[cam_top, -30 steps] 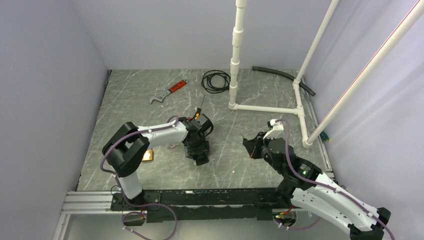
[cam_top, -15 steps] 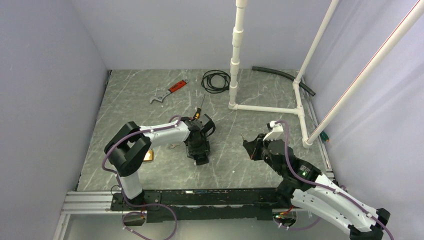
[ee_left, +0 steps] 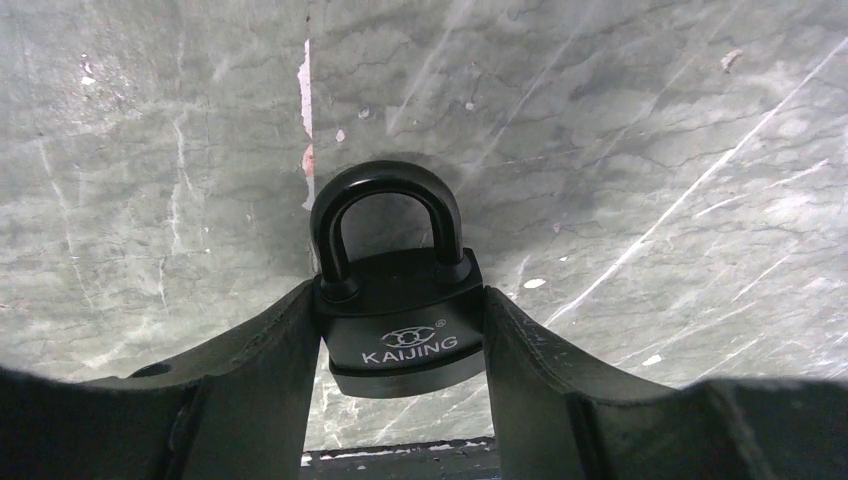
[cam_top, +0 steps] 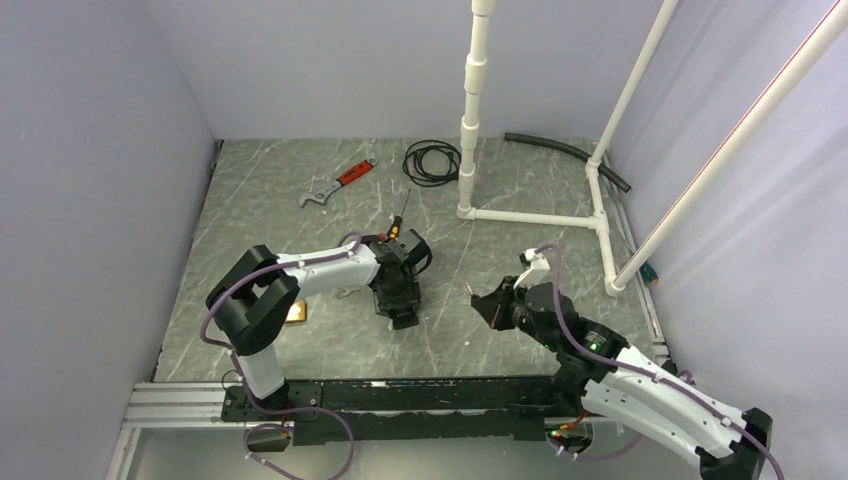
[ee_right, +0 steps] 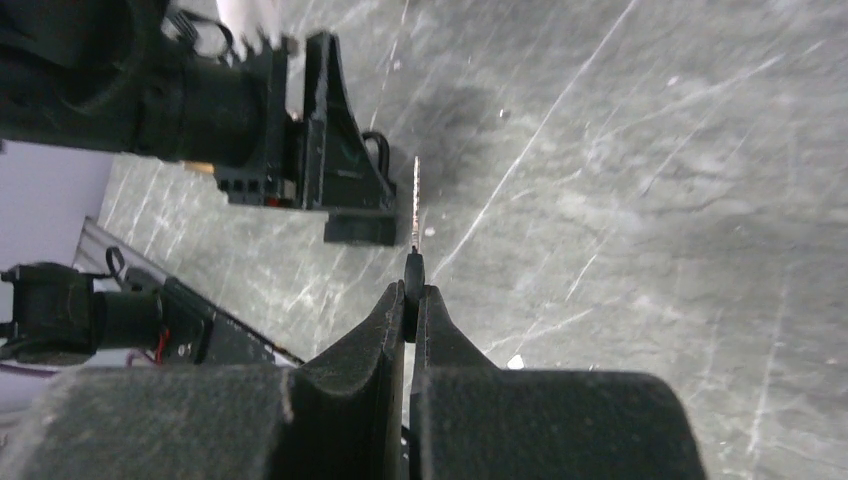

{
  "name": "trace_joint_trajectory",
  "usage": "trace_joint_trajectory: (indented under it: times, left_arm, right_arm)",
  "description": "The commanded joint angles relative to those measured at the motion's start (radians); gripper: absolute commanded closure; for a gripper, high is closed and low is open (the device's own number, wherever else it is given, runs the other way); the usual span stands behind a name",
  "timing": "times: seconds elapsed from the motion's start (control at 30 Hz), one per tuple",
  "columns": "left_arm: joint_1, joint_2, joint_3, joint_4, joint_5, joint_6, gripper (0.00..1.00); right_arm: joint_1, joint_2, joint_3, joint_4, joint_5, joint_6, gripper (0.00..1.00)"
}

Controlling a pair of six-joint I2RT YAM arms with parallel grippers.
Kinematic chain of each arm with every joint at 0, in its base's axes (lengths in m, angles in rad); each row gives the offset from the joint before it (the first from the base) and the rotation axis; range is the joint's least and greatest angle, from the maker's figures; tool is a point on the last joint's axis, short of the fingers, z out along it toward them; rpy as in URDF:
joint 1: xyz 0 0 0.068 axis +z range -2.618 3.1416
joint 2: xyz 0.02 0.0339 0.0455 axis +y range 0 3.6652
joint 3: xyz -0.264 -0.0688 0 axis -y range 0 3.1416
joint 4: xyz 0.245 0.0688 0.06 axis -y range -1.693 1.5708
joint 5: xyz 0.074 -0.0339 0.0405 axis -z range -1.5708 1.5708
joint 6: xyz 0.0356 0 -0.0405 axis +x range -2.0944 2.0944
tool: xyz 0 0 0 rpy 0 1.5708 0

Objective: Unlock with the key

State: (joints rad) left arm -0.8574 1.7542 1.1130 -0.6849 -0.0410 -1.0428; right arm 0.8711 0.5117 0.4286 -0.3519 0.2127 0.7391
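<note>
The left gripper [ee_left: 400, 302] clamps the black padlock [ee_left: 400, 325] by its narrow sides, one finger pressed to each flank, likely to brace the body against the key's push and twist; the shackle [ee_left: 385, 215] points out past the fingertips over the table [ee_left: 650, 150]; the keyway is not visible. The right gripper [ee_right: 411, 295] is clenched on the key [ee_right: 415, 205] by its head, leaving the blade free ahead of the fingertips; the padlock sits ahead of that blade and to its left, apart from the tip, so insertion is not yet begun.
</note>
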Motion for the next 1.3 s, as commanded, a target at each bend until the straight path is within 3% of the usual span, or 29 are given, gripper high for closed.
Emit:
trace_joint_trajectory:
  times: [0.0,0.4,0.93,1.27]
  left_arm:
    - [-0.005,-0.078,0.079,0.007,-0.053,-0.024,1.00]
    - [0.062,-0.163,0.124,-0.005,-0.077,-0.010,1.00]
    - [0.069,-0.223,0.128,0.084,-0.009,-0.064,1.00]
    - [0.068,-0.236,0.095,0.129,0.032,-0.083,1.00]
  right_arm:
    - [0.004,0.040,-0.049,0.157,-0.141,0.082,1.00]
    - [0.034,0.106,-0.085,0.294,-0.238,0.138,1.00]
    - [0.188,0.351,-0.096,0.583,-0.174,0.235,1.00]
    - [0.192,0.384,-0.066,0.581,-0.086,0.215,1.00]
